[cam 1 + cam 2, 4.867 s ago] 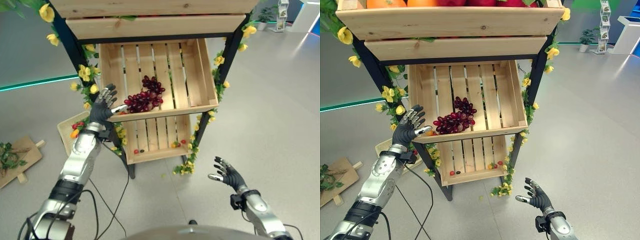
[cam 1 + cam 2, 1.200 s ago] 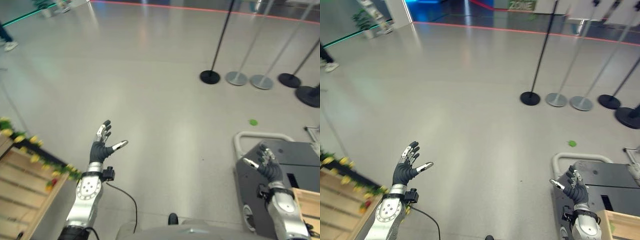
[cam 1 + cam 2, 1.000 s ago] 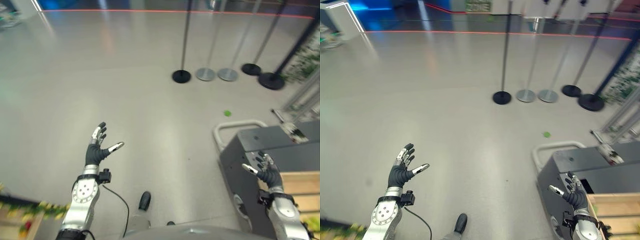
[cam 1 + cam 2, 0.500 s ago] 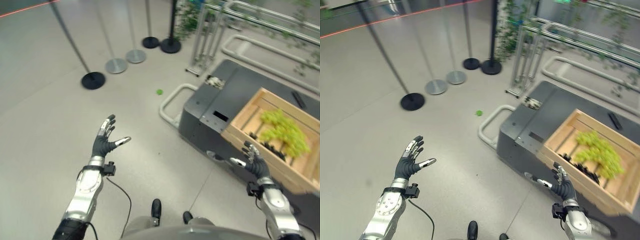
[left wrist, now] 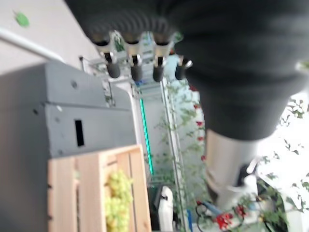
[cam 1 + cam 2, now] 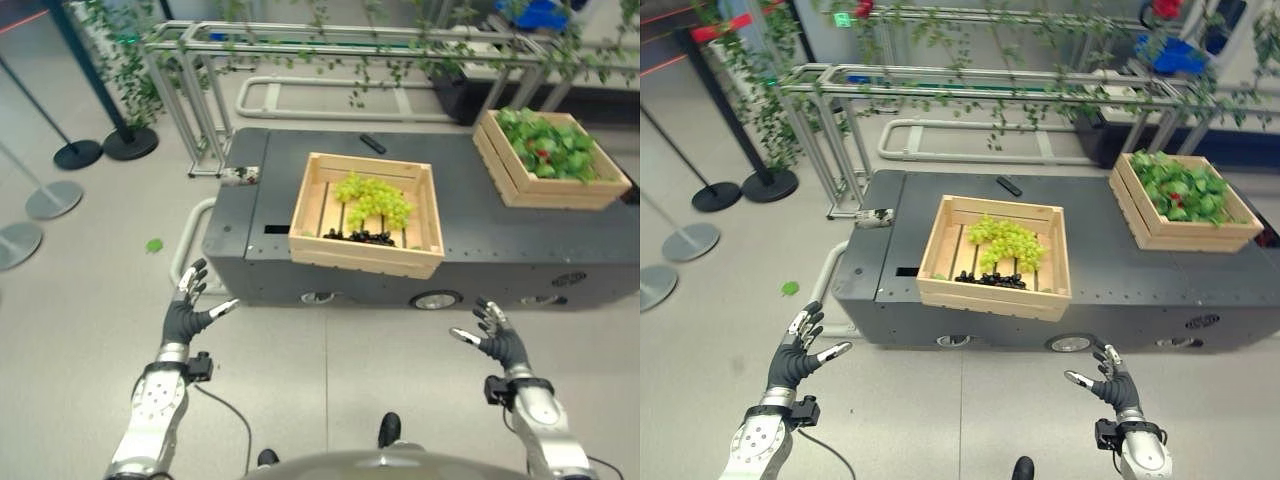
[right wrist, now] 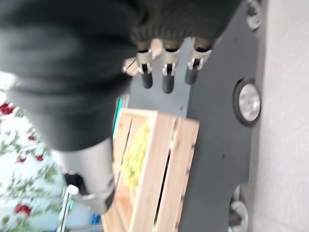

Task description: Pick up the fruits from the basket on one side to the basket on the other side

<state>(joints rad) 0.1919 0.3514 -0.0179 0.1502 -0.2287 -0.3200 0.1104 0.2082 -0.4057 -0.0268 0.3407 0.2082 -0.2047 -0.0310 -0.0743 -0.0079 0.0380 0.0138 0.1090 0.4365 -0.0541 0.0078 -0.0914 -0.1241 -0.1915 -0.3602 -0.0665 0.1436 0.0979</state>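
Note:
A wooden crate (image 6: 365,257) stands on a low dark grey cart (image 6: 255,215) in front of me. Inside it lie a bunch of green grapes (image 6: 373,198) and, near its front wall, some dark grapes (image 6: 365,237). My left hand (image 6: 184,318) is raised over the floor to the crate's lower left, open and empty. My right hand (image 6: 498,343) hovers over the floor at the lower right, also open and empty. Both are well short of the crate. The left wrist view looks past straight fingers (image 5: 134,67) to the crate (image 5: 96,193). The right wrist view shows fingers (image 7: 166,77) and the crate (image 7: 159,183).
A second wooden crate (image 6: 545,195) with leafy greens and red bits sits on the cart's far right. A small black object (image 6: 371,144) lies behind the grape crate. Metal rails with vines (image 6: 200,90) stand behind; stanchion bases (image 6: 78,153) and a green leaf (image 6: 154,244) are at the left.
The camera has swung round from open floor and stanchions to face the cart with the grape crate. Both hands stay open and empty.

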